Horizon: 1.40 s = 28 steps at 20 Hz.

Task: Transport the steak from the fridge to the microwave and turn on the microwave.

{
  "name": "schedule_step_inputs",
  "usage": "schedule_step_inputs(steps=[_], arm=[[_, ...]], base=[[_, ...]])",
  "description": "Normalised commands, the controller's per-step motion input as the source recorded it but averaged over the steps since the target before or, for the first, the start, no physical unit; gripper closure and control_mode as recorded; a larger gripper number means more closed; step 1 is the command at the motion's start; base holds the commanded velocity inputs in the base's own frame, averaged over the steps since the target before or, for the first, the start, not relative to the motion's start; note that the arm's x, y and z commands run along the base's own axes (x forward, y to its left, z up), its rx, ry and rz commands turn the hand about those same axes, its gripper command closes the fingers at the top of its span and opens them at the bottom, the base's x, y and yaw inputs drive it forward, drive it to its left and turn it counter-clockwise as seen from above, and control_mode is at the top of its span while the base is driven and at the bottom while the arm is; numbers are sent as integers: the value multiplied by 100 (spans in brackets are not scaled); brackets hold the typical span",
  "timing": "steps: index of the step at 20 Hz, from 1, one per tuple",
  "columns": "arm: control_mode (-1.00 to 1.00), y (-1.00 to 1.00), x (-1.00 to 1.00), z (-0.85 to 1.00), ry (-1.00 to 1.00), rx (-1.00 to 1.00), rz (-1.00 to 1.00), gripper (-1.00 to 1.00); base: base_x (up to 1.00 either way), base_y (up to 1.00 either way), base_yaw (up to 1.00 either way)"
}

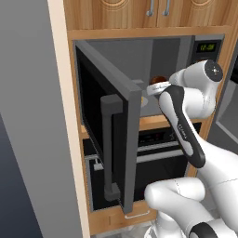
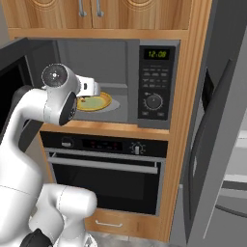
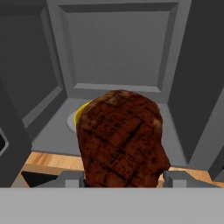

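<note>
The steak [image 3: 120, 138], a dark reddish-brown lump, sits between my fingertips [image 3: 70, 178] and takes up the middle of the hand view. My gripper [image 3: 122, 177] is shut on it at the mouth of the microwave [image 2: 154, 87], just over the front sill. From the left base view the steak [image 1: 159, 79] peeks out above the gripper [image 1: 155, 88], inside the open cavity. The microwave door [image 1: 111, 135] is swung wide to the left. A yellow plate [image 2: 94, 102] lies on the cavity floor, behind and below the steak. The fridge [image 2: 217, 144] stands at the right, its door ajar.
A black oven [image 2: 106, 159] with a horizontal silver handle sits below the microwave. Wooden cabinets [image 2: 111, 12] are above. The open microwave door's edge [image 1: 135, 153] juts toward the arm. A tall grey panel [image 1: 28, 116] covers the left side.
</note>
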Motion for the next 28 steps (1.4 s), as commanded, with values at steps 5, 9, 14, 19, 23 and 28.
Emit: schedule_step_inputs(steps=[5, 9, 14, 19, 23, 28], arm=[[100, 0, 0, 0, 0, 0, 0, 100], [100, 0, 0, 0, 0, 0, 0, 100], [-100, 0, 2, 0, -7, 0, 2, 100], [-100, 13, 35, -6, -7, -2, 3, 100], [-100, 18, 41, -18, 0, -2, 1, 100], [-100, 16, 45, -23, 8, -3, 2, 100]], base=[[0, 0, 0], [0, 0, 0], [-1, 0, 1], [0, 0, 0], [0, 0, 0], [0, 0, 0]])
